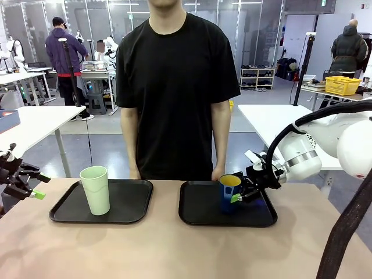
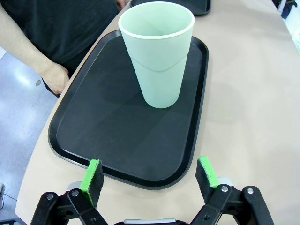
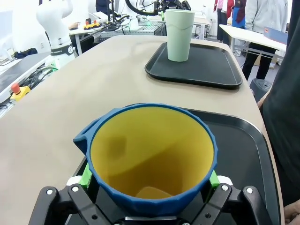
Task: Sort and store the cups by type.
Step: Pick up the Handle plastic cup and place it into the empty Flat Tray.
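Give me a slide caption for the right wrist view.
Blue mug standing on a black tray between the right gripper's open fingers.

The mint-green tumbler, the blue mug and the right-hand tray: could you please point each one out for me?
mint-green tumbler [image 1: 96, 192]: front view, middle of its side wall.
blue mug [image 3: 140, 199]: right wrist view, lower outer wall.
right-hand tray [image 1: 200, 212]: front view, bare floor left of the mug.

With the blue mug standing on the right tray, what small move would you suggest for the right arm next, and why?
Probably draw the right end effector straight back from the dark blue mug with the yellow inside. Its jaws look open either side of the mug, which stands upright on the right black tray, so the placement seems finished.
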### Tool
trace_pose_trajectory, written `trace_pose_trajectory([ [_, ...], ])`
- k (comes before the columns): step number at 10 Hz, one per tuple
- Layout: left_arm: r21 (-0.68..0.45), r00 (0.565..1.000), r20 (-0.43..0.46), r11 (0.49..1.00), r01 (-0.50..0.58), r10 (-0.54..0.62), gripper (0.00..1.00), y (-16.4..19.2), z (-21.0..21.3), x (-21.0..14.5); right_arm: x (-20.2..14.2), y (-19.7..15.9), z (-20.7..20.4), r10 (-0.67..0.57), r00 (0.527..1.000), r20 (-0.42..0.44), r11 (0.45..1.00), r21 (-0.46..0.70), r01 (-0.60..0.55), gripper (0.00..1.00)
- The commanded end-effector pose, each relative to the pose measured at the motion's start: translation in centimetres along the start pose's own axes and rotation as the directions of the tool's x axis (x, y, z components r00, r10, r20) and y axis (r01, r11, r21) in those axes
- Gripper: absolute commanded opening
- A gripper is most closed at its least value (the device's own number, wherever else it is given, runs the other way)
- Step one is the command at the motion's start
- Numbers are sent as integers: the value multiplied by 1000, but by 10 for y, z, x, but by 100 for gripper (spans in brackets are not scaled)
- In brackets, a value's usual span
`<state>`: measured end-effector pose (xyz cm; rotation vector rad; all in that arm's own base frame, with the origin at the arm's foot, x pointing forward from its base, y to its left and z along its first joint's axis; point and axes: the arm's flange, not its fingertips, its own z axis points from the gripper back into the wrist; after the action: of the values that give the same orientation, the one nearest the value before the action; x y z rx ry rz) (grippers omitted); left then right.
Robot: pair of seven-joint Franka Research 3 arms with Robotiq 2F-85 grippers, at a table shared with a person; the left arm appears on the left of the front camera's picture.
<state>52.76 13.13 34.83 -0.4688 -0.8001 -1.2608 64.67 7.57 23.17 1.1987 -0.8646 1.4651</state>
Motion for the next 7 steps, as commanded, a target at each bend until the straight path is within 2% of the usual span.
trace_pose_trajectory([
  [1, 3, 999, 27, 1000, 19, -19, 100, 3, 1, -1, 1, 3, 4, -42, 999, 6, 999, 9, 42, 100],
  [5, 3, 999, 27, 1000, 19, -19, 100, 3, 1, -1, -3, 16, 13, -54, 998, 10, 999, 0, 54, 100],
  [7, 3, 999, 27, 1000, 19, -19, 100, 3, 1, -1, -5, 25, 21, -79, 997, -14, 997, -18, 79, 100],
])
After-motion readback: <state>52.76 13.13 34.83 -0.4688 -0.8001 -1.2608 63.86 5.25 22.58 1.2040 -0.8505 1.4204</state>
